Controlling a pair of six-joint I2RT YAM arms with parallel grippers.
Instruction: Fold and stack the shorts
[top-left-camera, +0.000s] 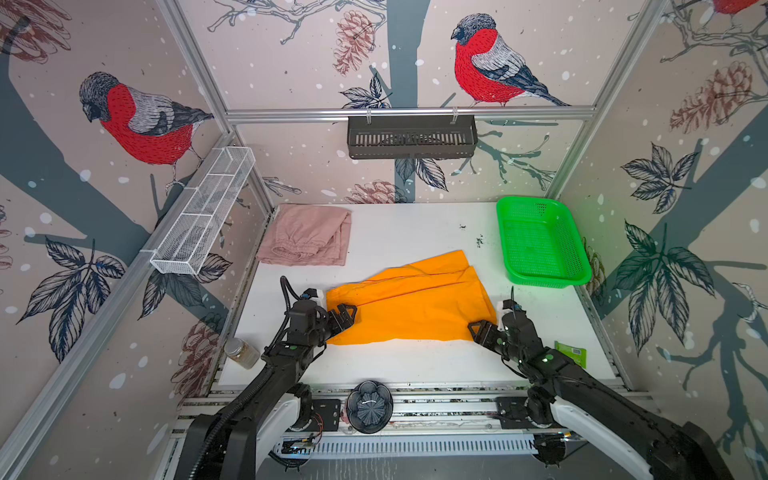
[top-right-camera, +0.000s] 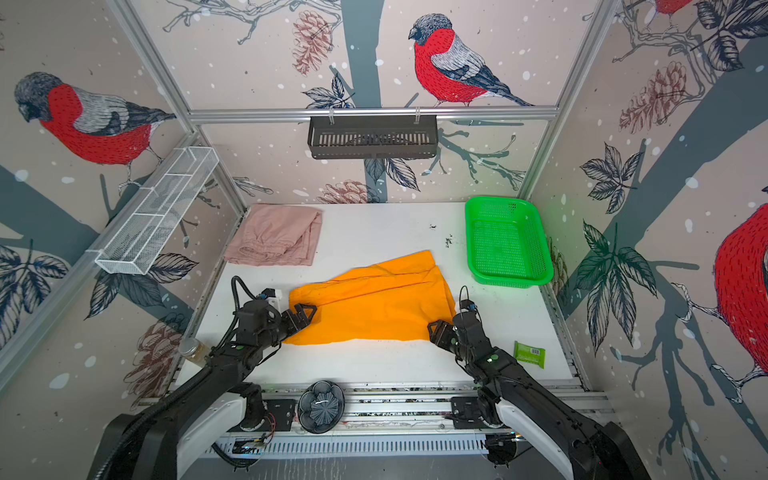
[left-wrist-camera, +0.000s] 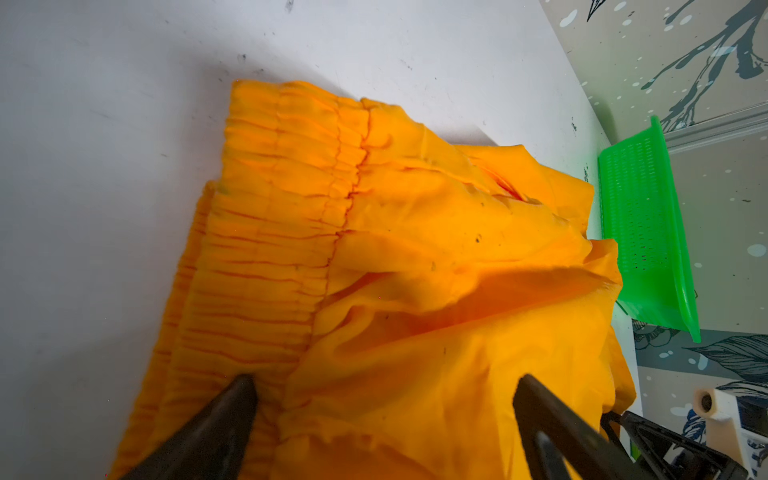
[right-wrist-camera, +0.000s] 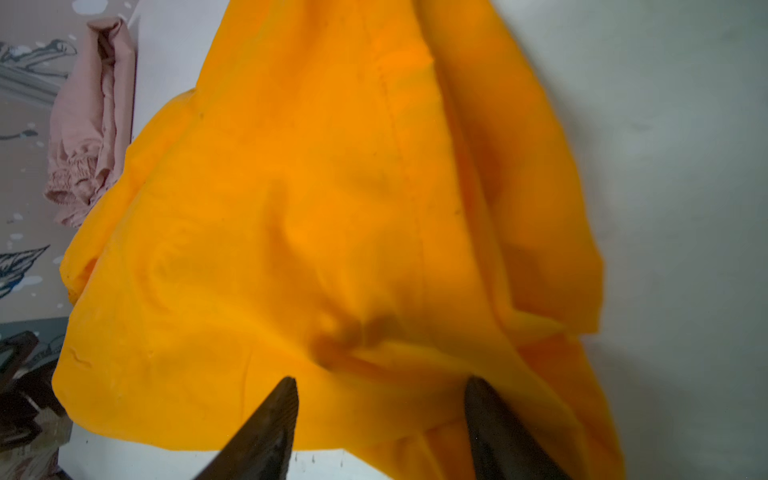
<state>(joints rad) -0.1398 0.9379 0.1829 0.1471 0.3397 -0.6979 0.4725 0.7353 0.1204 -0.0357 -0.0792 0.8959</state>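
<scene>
My left claw (left-wrist-camera: 384, 380) wide apart over the orange shorts' (top-left-camera: 407, 303) waistband (left-wrist-camera: 270, 232), my right claw (right-wrist-camera: 382, 381) apart at their other end.

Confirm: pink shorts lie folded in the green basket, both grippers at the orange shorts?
No. The pink shorts lie folded on the table, far left, outside the green basket, as a top view shows. The left gripper and right gripper are at the orange shorts.

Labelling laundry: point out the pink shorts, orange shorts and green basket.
pink shorts (top-left-camera: 305, 237), in a top view, middle
orange shorts (left-wrist-camera: 270, 249), left wrist view, waistband
green basket (top-left-camera: 544, 279), in a top view, near rim
</scene>
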